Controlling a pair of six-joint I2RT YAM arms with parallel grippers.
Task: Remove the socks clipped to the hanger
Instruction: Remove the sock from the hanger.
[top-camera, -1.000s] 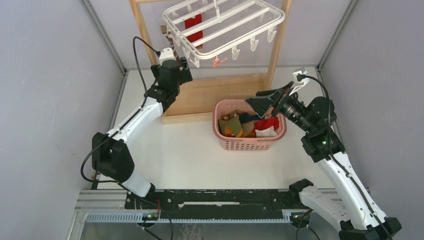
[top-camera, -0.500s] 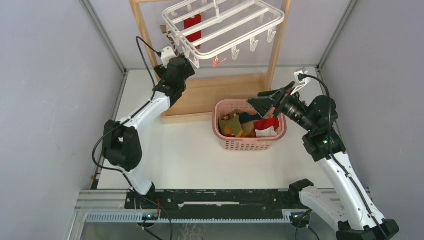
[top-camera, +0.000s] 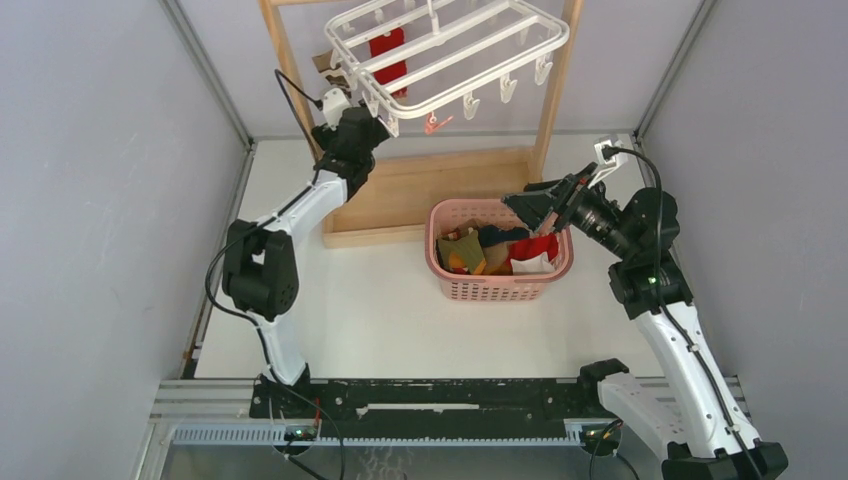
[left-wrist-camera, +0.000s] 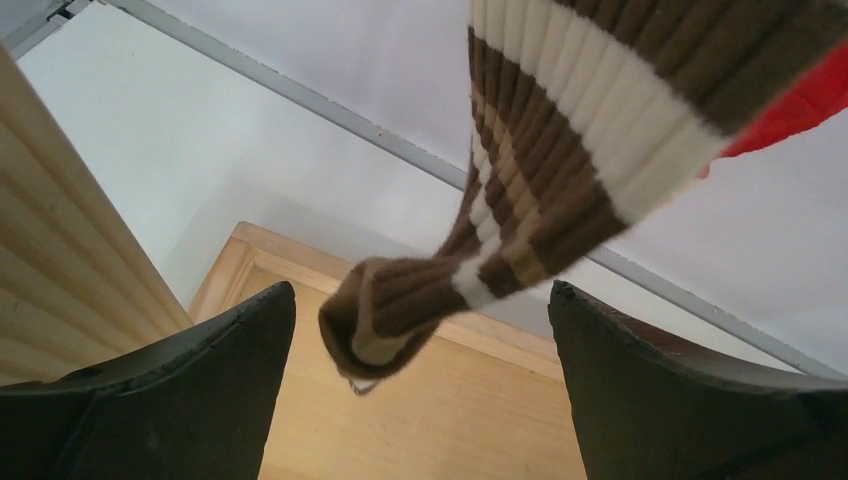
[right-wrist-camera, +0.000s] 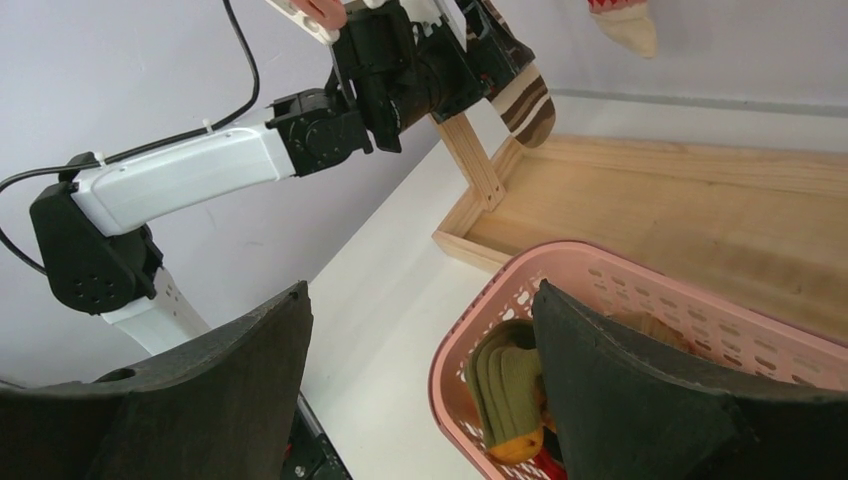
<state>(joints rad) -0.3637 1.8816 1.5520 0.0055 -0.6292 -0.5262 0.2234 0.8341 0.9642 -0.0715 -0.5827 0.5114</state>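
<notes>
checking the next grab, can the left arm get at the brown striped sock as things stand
Probably yes: the brown striped sock hangs between the open fingers of the left gripper, with nothing blocking it.

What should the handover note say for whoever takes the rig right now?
Left gripper: open, raised to the left corner of the hanger. Its fingers sit either side of the brown-and-white striped sock and are not closed on it.
Right gripper: open and empty, above the pink basket.
Done: several socks lie in the basket.
Left to do: the striped sock and a red sock hang from the hanger.
Likely next step: close the left gripper on the striped sock and pull it free, then take the red sock.
</notes>
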